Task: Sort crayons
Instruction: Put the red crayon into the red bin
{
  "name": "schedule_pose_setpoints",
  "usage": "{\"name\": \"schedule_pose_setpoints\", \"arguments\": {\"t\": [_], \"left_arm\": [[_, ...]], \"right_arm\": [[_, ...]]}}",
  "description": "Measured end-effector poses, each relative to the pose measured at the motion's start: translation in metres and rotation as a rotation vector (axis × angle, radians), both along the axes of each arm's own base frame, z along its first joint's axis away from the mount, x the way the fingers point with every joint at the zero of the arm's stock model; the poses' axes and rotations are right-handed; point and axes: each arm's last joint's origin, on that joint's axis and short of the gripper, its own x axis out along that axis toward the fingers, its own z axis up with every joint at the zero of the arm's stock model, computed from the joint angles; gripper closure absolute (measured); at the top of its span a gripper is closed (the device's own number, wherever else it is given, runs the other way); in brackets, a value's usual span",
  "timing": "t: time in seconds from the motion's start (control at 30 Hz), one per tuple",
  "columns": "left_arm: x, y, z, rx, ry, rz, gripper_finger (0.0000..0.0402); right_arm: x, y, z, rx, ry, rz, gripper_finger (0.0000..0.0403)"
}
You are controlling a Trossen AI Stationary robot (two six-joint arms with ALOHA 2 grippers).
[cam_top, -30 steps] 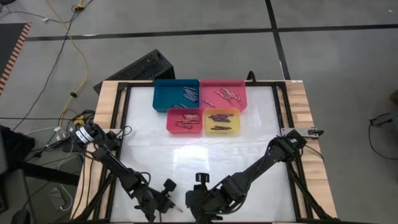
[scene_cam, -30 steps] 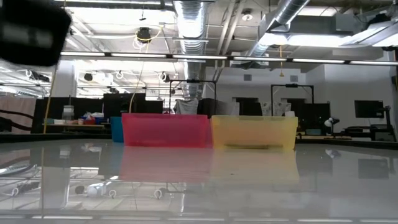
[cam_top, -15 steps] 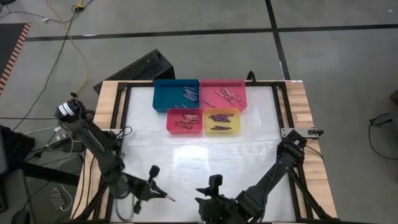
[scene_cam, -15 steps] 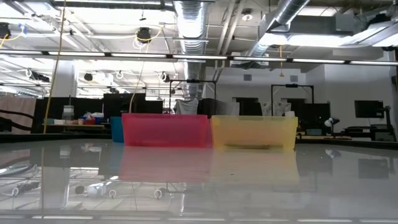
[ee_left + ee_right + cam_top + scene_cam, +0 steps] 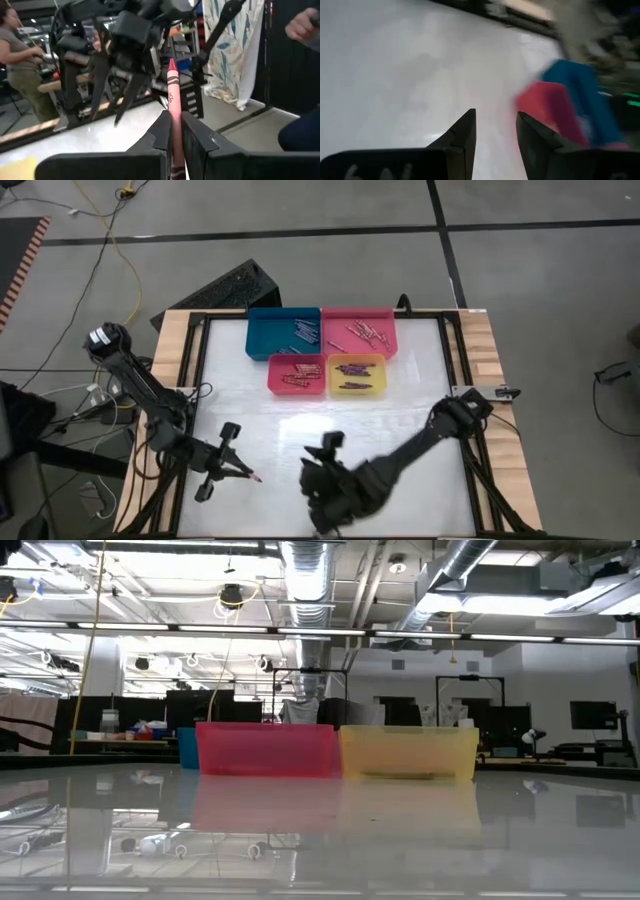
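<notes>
Crayon [image 5: 172, 100] sits clamped in my left gripper [image 5: 173, 131], long axis pointing straight out past the jaws (tip forward). Trays [image 5: 283, 332] lie well beyond; my right gripper [image 5: 495, 132], empty, jaws parted, hovers above the tabletop [image 5: 300, 415].

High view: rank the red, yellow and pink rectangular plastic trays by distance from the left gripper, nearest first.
From the left gripper, shut on a red crayon at the table's near left:
1. Red rectangular plastic tray, front row, left.
2. Yellow rectangular plastic tray, front row, right.
3. Pink rectangular plastic tray, back row, right.
</notes>
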Motion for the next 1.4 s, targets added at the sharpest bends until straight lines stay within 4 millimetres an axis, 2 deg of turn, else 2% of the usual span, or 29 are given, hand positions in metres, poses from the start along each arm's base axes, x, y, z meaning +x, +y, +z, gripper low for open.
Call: {"name": "schedule_pose_setpoints", "arguments": {"t": [0.07,0.2,0.33,0.47,0.63,0.8,0.93,1.03,1.13,1.27,1.4], "left_arm": [[-0.002,0.002,0.004,-0.003,-0.016,0.005,0.0389],[-0.005,0.006,0.01,-0.01,-0.042,0.008,0.0389],[-0.007,0.009,0.014,-0.024,-0.057,0.008,0.0388],[-0.008,0.01,0.016,-0.035,-0.064,0.008,0.0388],[-0.008,0.011,0.016,-0.039,-0.064,0.013,0.0388],[-0.008,0.011,0.016,-0.039,-0.061,0.022,0.0388],[-0.008,0.011,0.016,-0.042,-0.062,0.023,0.0388],[-0.008,0.011,0.016,-0.045,-0.059,0.039,0.0388],[-0.008,0.012,0.016,-0.048,-0.057,0.048,0.0388],[-0.008,0.012,0.016,-0.048,-0.057,0.048,0.0388],[-0.007,0.012,0.016,-0.049,-0.057,0.052,0.0388]], "right_arm": [[0.013,-0.012,0.003,0.065,0.012,0.033,0.0268],[0.03,-0.026,0.02,0.204,0.087,0.271,0.0269],[0.016,-0.035,0.053,0.177,0.149,0.407,0.0269],[-0.019,-0.053,0.091,0.136,0.148,0.428,0.0269],[-0.075,-0.085,0.136,0.209,0.141,0.357,0.0269],[-0.132,-0.117,0.16,0.277,0.174,0.21,0.0269],[-0.163,-0.127,0.173,0.24,0.089,0.184,0.0269],[-0.186,-0.137,0.167,0.18,0.031,0.073,0.0269],[-0.204,-0.145,0.144,0.137,-0.019,-0.003,0.0269],[-0.216,-0.153,0.096,0.198,-0.075,-0.089,0.0269],[-0.212,-0.151,0.041,0.294,-0.173,-0.118,0.0269]]}}
